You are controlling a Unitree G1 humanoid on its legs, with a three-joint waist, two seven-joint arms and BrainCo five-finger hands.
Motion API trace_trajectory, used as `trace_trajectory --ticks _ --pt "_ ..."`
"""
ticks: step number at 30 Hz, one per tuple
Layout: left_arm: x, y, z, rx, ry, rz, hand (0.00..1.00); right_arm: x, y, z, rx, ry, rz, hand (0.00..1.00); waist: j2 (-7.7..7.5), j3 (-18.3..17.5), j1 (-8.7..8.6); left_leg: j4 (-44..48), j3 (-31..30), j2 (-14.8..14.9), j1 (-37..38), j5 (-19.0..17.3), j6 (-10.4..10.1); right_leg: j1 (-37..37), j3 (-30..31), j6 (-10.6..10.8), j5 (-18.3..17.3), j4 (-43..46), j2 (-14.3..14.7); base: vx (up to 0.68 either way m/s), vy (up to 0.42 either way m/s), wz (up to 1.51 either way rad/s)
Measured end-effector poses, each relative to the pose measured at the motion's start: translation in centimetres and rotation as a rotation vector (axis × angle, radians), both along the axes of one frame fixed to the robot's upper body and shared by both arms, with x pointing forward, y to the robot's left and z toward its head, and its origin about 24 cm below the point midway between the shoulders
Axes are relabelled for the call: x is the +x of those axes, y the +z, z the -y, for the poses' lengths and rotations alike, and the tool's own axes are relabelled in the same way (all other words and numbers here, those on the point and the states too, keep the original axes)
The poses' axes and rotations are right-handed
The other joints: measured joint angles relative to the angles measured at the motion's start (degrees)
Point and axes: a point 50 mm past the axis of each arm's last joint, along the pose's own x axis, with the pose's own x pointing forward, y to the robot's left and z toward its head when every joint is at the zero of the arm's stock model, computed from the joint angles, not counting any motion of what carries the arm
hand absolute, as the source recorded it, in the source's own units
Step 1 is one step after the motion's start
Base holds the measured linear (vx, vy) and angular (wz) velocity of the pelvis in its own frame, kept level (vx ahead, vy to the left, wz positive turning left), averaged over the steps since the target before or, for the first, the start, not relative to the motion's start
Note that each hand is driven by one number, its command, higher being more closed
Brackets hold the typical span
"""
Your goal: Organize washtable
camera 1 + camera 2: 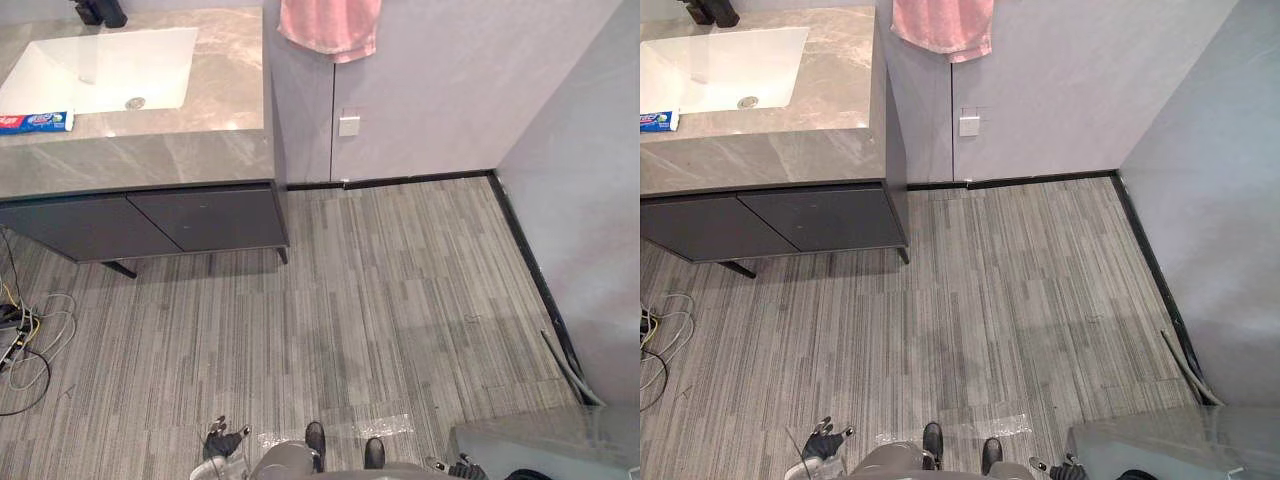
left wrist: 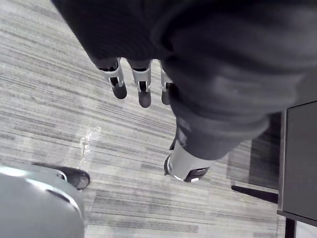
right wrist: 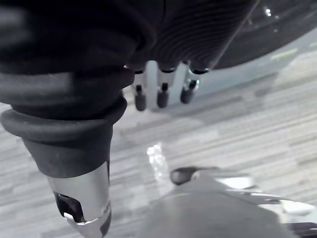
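Note:
The washtable [image 1: 200, 120] stands at the far left, a grey marble top with a white sink [image 1: 100, 65] set into it. A blue and red toothpaste tube [image 1: 35, 121] lies on the front left of the top, beside the sink. Dark fittings [image 1: 100, 12] stand behind the sink. My left hand [image 1: 222, 438] hangs low over the floor, well short of the washtable; its fingers [image 2: 143, 89] are straight and hold nothing. My right hand [image 1: 455, 467] hangs at the lower right, its fingers [image 3: 161, 91] relaxed and empty.
A pink towel [image 1: 330, 25] hangs on the wall right of the washtable, above a white socket [image 1: 348, 124]. Dark cabinet doors [image 1: 180, 220] close off the space under the top. A grey glossy surface [image 1: 540, 445] stands at the near right. Striped floor lies between.

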Motion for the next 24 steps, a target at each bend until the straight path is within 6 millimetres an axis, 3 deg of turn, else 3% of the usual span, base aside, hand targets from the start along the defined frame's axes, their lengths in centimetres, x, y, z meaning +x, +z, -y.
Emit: trace_trajectory --ticks 5,7,8,10,12,15,17,19,20,21,22,23,24 --pt "0.3 0.0 0.7 -0.022 0.006 0.013 0.0 1.1 0.4 0.2 -0.009 -0.003 0.046 0.0 0.68 0.36 0.09 1.64 2.19 1.11 0.85 -1.17 -0.51 -2.37 -0.28 -0.02 0.0 6.46 0.54 0.15 0.042 -0.21" --pt "0.4 -0.1 1.1 -0.028 -0.009 0.011 0.0 1.4 0.6 0.8 -0.025 -0.012 0.065 0.0 2.33 1.52 0.25 1.58 3.03 2.66 3.45 -2.58 -0.87 -6.42 -2.75 -0.38 -0.62 18.24 1.56 0.13 0.029 -0.35" --pt "0.4 -0.1 1.1 -0.023 -0.026 0.009 0.0 1.3 0.6 1.0 -0.024 -0.024 0.066 0.0 3.03 2.2 -0.14 1.16 2.99 2.45 5.56 -2.59 -0.89 -9.46 -4.69 -0.16 -2.74 26.33 0.6 0.15 0.027 -0.21" --pt "0.8 0.0 1.0 -0.016 -0.052 0.013 0.0 1.2 0.7 1.4 -0.029 -0.034 0.066 0.0 3.02 2.38 -0.36 0.98 2.76 2.53 8.11 -2.75 -1.17 -11.71 -7.19 -0.33 -6.58 32.12 -0.06 0.23 0.009 0.07" --pt "1.5 0.3 0.8 -0.005 -0.067 0.026 0.0 1.2 0.7 1.6 -0.032 -0.044 0.068 0.0 3.58 2.71 -1.02 0.99 1.87 3.78 9.64 -3.25 -2.02 -13.4 -10.01 -1.94 -8.45 30.48 0.3 0.24 -0.028 0.17" --pt "2.3 0.5 0.5 0.012 -0.083 0.036 0.0 1.3 0.9 2.2 -0.043 -0.061 0.077 0.0 5.18 3.63 -1.75 0.85 1.44 7.34 11.93 -5.2 -5.33 -19.52 -11.34 -2.43 -8.29 27.27 0.59 0.27 -0.062 0.0" --pt "2.3 0.5 0.5 0.012 -0.084 0.035 0.0 1.0 0.9 2.5 -0.042 -0.093 0.086 0.0 5.79 4.01 -2.21 0.4 1.39 9.49 14.06 -6.38 -7.5 -23.25 -12.18 -2.84 -5.34 23.41 0.88 0.37 -0.141 -0.08" --pt "2.1 0.3 0.3 0.006 -0.066 0.017 0.0 0.1 0.5 1.8 -0.022 -0.11 0.048 0.0 4.94 3.7 -3.41 -1.28 1.51 11.07 18.72 -7.37 -10.38 -24.05 -12.63 -5.2 5.59 10.44 2.78 0.54 -0.236 -0.01" --pt "2.2 0.3 0.3 0.007 -0.065 0.016 0.0 -0.1 0.4 1.6 -0.017 -0.109 0.036 0.0 4.14 3.71 -3.5 -1.25 1.49 10.97 19.72 -7.74 -11.06 -23.66 -12.71 -6.61 9.23 7.51 3.11 0.46 -0.236 0.14" --pt "2.0 0.3 -0.2 0.014 -0.048 0.011 0.0 -0.8 0.2 1.1 -0.003 -0.111 0.011 0.0 2.21 3.43 -3.72 -1.03 1.06 10.89 22.57 -8.53 -13.29 -23.33 -11.78 -6.41 15.62 6.6 2.89 0.54 -0.308 0.01" --pt "2.7 0.4 0.5 -0.005 -0.04 0.029 0.0 0.0 0.4 2.1 -0.026 -0.097 0.018 0.0 4.93 3.79 -3.73 0.74 1.56 14.22 22.47 -6.83 -17.0 -24.29 -12.73 -9.86 12.1 12.12 4.91 0.64 -0.37 0.16" --pt "3.0 0.5 0.6 -0.009 -0.036 0.036 0.0 0.3 0.5 2.0 -0.026 -0.094 0.024 0.0 4.44 3.74 -4.03 2.7 0.84 13.82 21.63 -4.09 -18.32 -24.43 -12.73 -9.92 9.32 14.55 4.62 0.64 -0.403 -0.03" --pt "2.7 0.5 0.5 -0.008 -0.013 0.04 0.0 1.0 0.5 1.6 -0.022 -0.061 0.037 0.0 3.59 3.77 -4.01 8.62 0.35 13.78 20.89 2.91 -16.11 -22.53 -12.78 -11.7 5.96 17.27 4.63 0.56 -0.392 0.16"
